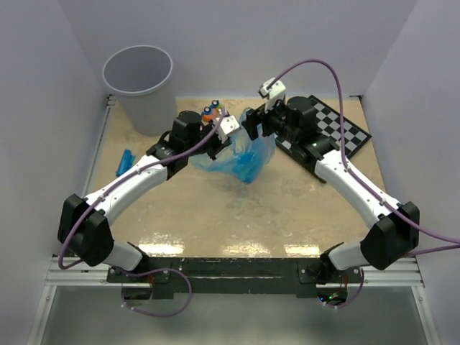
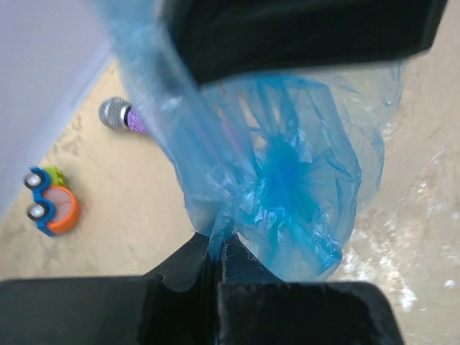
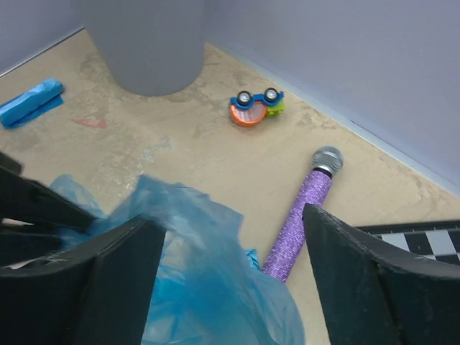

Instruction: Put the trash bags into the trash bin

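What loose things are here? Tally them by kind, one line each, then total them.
Blue bags: 2 (loose bag, rolled bag)
Grey bin: 1
Toy car: 1
Purple microphone: 1
Checkerboard: 1
Total: 6

- thin translucent bright-blue plastic film bag (image 2: 287,180): crinkly, glossy
- round grey plastic bin (image 1: 144,108): smooth, matt
- beige tabletop (image 1: 215,223): mottled, shiny near front edge
- purple glittery microphone (image 3: 298,219): head maybe metal mesh

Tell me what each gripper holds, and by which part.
Left gripper pinches the blue trash bag by a gathered fold of its film. Right gripper stands open, holding nothing.
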You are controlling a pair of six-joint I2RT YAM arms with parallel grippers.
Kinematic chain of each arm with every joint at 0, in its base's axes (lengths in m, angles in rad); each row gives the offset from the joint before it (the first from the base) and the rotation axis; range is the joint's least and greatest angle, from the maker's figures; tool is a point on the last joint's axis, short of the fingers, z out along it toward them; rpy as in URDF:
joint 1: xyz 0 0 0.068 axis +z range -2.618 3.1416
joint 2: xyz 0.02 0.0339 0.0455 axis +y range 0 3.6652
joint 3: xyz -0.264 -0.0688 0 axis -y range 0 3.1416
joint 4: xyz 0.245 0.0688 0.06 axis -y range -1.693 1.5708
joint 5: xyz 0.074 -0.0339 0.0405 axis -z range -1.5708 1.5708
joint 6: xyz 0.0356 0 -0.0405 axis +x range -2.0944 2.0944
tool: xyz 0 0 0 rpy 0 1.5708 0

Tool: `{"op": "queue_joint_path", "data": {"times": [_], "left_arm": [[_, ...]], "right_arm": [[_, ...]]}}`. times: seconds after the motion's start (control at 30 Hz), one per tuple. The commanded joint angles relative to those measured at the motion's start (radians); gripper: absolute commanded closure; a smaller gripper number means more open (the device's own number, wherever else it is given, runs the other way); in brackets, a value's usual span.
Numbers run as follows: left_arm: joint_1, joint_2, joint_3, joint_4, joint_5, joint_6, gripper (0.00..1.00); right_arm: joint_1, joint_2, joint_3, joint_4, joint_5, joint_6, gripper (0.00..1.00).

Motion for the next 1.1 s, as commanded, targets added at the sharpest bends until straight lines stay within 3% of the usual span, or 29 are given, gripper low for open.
{"op": "queue_joint_path", "data": {"times": [0.0, 0.13, 0.27, 0.4, 0.53, 0.8, 1.07], "left_arm": [[0.096, -0.017, -0.026, 0.095, 0.036, -0.433, 1.0], [0.252, -0.001, -0.055, 0.17, 0.02, -0.826, 1.0], [0.347, 0.006, -0.072, 0.224, 0.032, -0.98, 1.0], [0.357, -0.007, -0.099, 0.25, 0.059, -1.03, 1.0], [0.357, -0.031, -0.142, 0.241, 0.052, -1.053, 1.0], [0.389, -0.056, -0.193, 0.227, 0.043, -1.075, 1.0], [0.42, -0.065, -0.208, 0.229, 0.053, -1.08, 1.0]], "right_arm": [[-0.082, -0.049, 0.059, 0.005, -0.049, 0.071, 0.14], [-0.093, -0.15, 0.03, -0.044, -0.05, 0.072, 0.11], [-0.093, -0.214, -0.065, -0.107, -0.105, 0.126, 0.11], [-0.093, -0.208, -0.199, -0.088, -0.232, 0.149, 0.14], [-0.091, -0.12, -0.242, 0.07, -0.352, 0.261, 0.16], [-0.084, 0.146, -0.158, 0.241, -0.443, 0.419, 0.18], [-0.078, 0.306, -0.062, 0.276, -0.442, 0.482, 0.3]]}}
